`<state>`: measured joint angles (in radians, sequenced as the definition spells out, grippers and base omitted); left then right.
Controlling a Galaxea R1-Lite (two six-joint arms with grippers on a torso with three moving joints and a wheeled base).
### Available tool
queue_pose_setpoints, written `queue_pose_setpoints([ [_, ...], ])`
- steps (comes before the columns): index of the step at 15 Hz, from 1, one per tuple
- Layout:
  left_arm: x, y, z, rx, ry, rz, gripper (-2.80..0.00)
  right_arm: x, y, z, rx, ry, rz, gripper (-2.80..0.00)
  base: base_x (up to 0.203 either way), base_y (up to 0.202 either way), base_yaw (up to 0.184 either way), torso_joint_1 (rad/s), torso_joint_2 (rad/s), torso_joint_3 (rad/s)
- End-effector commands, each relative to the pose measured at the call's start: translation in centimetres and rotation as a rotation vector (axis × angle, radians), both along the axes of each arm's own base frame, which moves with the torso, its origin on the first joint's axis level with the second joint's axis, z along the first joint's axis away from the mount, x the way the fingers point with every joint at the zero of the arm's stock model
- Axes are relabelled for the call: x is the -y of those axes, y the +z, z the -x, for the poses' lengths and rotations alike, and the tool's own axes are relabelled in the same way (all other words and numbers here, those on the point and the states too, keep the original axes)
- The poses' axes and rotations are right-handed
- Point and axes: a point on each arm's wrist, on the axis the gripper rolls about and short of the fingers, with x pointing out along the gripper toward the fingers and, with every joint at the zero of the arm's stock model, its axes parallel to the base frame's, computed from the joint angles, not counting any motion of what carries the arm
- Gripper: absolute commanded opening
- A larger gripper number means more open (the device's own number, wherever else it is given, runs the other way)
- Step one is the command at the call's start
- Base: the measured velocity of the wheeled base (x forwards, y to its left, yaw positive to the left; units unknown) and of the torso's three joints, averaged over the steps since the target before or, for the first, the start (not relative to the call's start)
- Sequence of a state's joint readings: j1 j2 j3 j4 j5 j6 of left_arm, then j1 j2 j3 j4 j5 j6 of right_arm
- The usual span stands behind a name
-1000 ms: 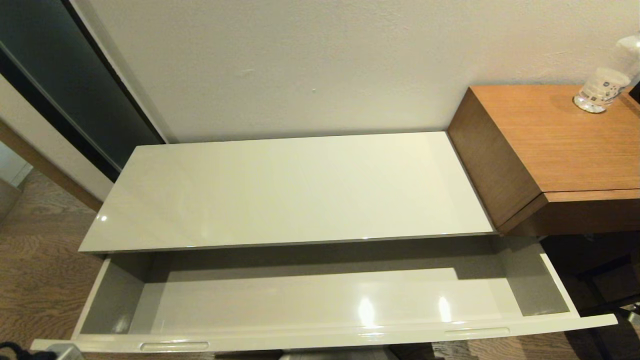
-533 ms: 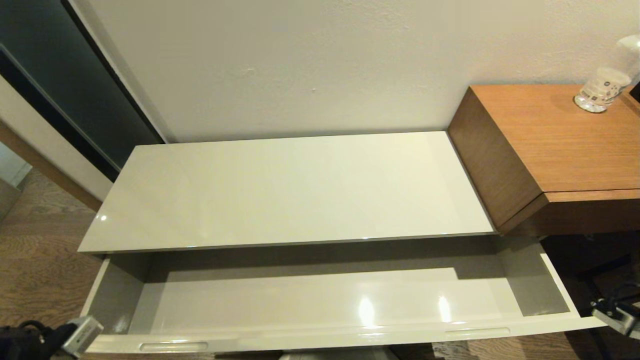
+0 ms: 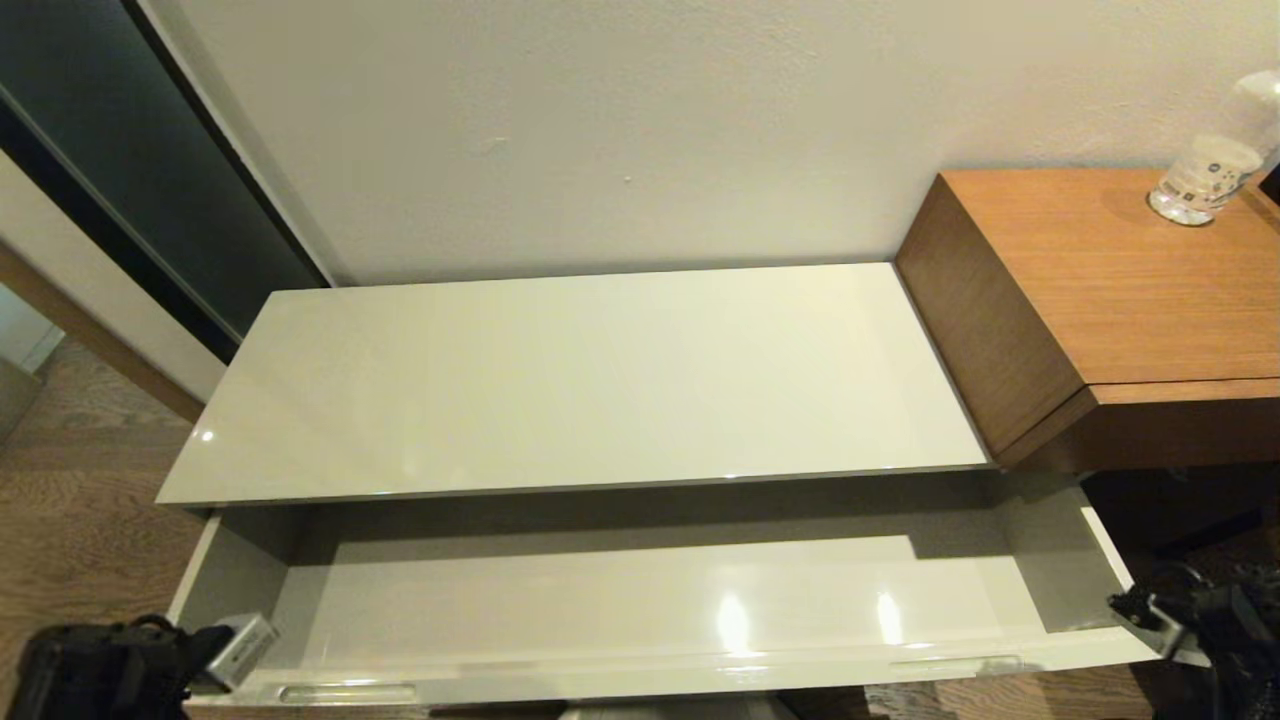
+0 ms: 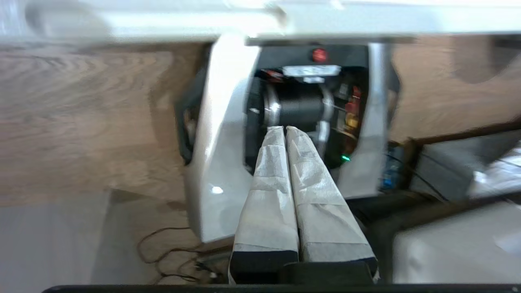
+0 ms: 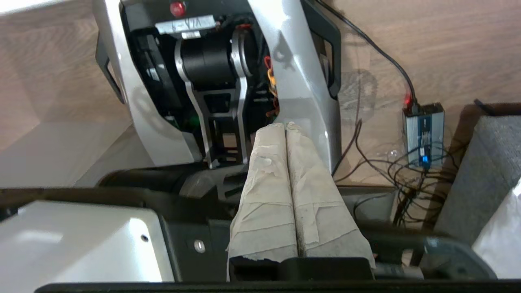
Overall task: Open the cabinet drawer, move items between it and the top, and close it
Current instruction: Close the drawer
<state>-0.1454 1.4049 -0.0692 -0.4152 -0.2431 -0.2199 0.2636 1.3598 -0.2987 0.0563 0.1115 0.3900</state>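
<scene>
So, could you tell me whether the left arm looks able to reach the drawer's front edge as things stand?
Probably yes: the left gripper, shut and holding nothing, sits beside the open drawer at its left front corner, with nothing between them.

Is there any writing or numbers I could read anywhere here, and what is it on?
Nothing reads clearly.
Bottle on the desk: its label has print, too small to read.
White sticker on the robot's base, under a red button: characters upside down and unclear.
Same sticker in the left wrist view: blurred.
</scene>
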Motion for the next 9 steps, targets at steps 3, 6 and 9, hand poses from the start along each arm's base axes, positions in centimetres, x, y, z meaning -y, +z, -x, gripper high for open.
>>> queue_pose_setpoints([
  [3,0.9,-2.7,-1.8,-0.023,-0.037,-0.052,-2.8,-0.7,-0.3,-2.5,-0.034,0.003,0.002,-2.8,0.0,0.0,0.0,0.0,0.0,0.0],
  [6,1.2,-3.3,-1.9,-0.042,-0.058,-0.079,-2.8,-1.1,-1.4,-3.8,-0.082,0.001,0.014,-2.8,0.0,0.0,0.0,0.0,0.0,0.0],
  [9,1.6,-3.7,-2.0,-0.064,-0.079,-0.091,-2.8,-1.6,-2.7,-5.6,-0.099,-0.002,0.017,-2.8,0.0,0.0,0.0,0.0,0.0,0.0],
])
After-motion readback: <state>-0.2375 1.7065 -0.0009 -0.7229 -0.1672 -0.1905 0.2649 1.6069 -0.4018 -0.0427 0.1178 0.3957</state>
